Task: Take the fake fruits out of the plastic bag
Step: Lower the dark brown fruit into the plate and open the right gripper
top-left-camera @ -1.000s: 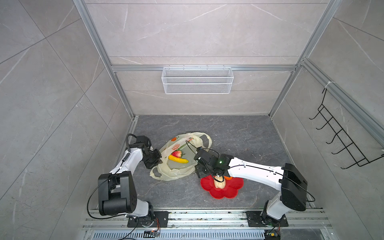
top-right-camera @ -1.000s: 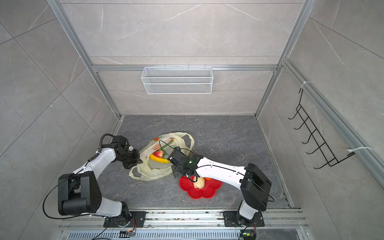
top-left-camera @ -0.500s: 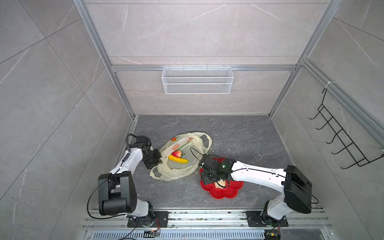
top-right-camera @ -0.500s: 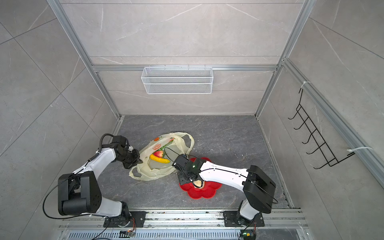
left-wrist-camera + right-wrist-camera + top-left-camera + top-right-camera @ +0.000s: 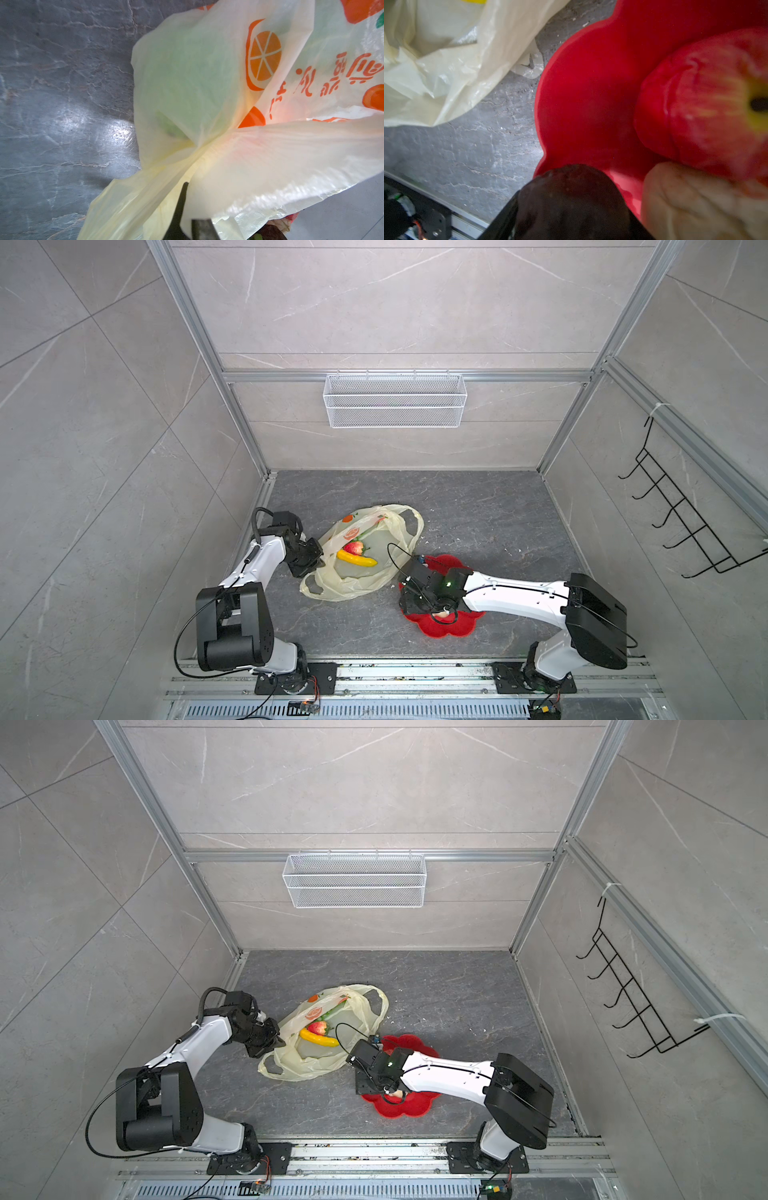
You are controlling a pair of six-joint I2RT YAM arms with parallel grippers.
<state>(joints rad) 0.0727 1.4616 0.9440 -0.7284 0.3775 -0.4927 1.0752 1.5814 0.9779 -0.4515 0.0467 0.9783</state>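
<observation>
The pale-yellow plastic bag (image 5: 353, 587) (image 5: 307, 1067) lies open on the floor, with a yellow banana (image 5: 357, 559) (image 5: 320, 1039) and a strawberry (image 5: 353, 547) (image 5: 318, 1028) inside. My left gripper (image 5: 319, 562) (image 5: 189, 220) is shut on the bag's (image 5: 270, 155) left edge; a green fruit (image 5: 170, 126) shows through the film. My right gripper (image 5: 415, 603) (image 5: 571, 228) is shut on a dark brown fruit (image 5: 571, 203) over the near-left rim of the red plate (image 5: 451, 628) (image 5: 581, 93). A red apple (image 5: 706, 104) and a cream fruit (image 5: 441, 614) (image 5: 685, 203) rest on the plate.
A white wire basket (image 5: 395, 400) hangs on the back wall and a black hook rack (image 5: 681, 526) on the right wall. The right arm's cable (image 5: 395, 556) loops over the bag's right side. Aluminium rails (image 5: 374, 672) run along the front edge.
My right gripper has moved from the bag's right side toward the front, over the plate's left rim, carrying the dark brown fruit. The left arm and bag have stayed still.
</observation>
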